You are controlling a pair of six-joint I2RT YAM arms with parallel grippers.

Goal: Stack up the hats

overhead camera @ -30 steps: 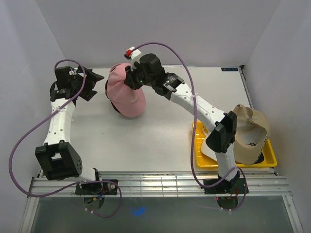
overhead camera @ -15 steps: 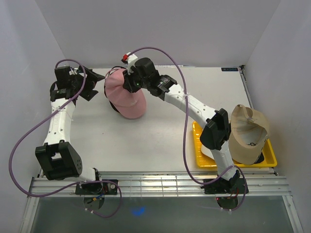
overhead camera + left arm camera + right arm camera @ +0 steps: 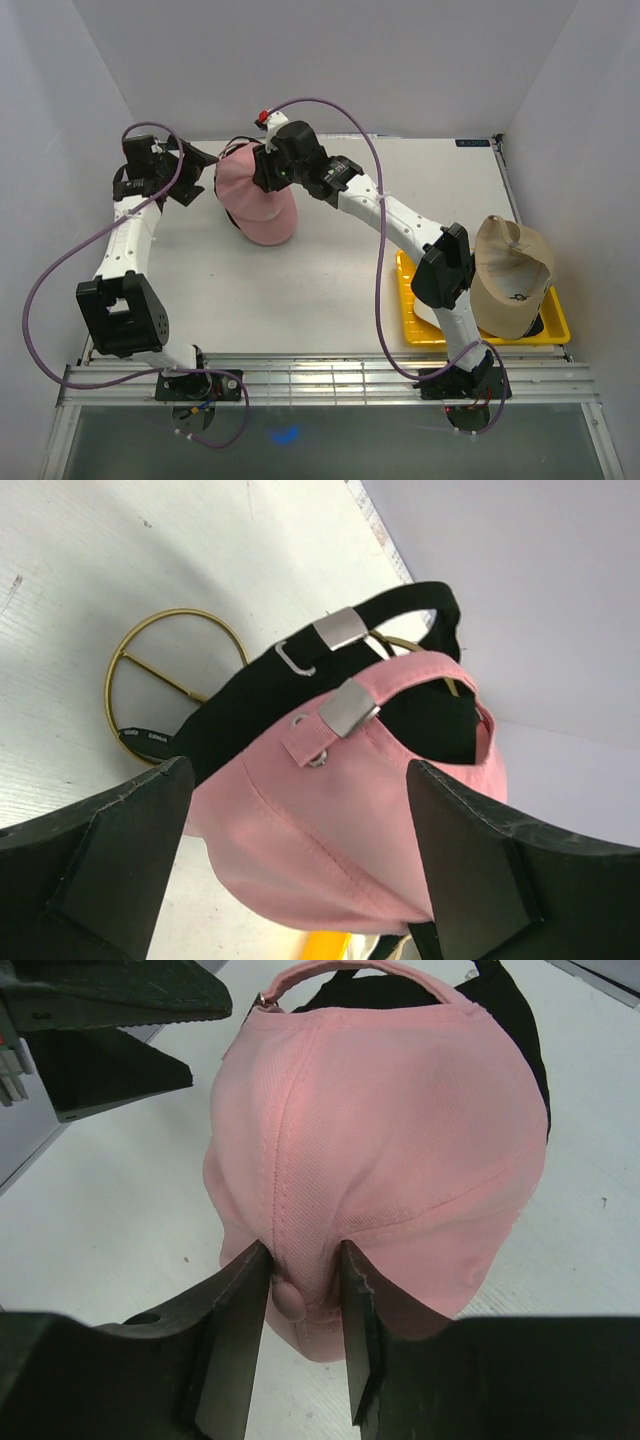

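The pink cap (image 3: pixel 258 195) sits over the black cap (image 3: pixel 260 690) on the gold wire stand (image 3: pixel 170 665) at the back of the table. My right gripper (image 3: pixel 305 1290) is opening on the pink cap (image 3: pixel 380 1140), its jaws still around the crown fabric by its top button. My left gripper (image 3: pixel 200 172) is open just left of the pink cap (image 3: pixel 330 820), its jaws wide on either side of the cap's back. The tan cap (image 3: pixel 515 275) lies upside down over the yellow tray (image 3: pixel 555 330) at the right. The white cap is hidden.
White walls close in the table on the left, back and right. The right arm (image 3: pixel 400 215) stretches from the near right base across to the back. The left arm (image 3: pixel 130 235) runs along the left edge.
My right gripper has lowered the pink cap a little over the stand. My left gripper has shifted slightly right toward the cap.
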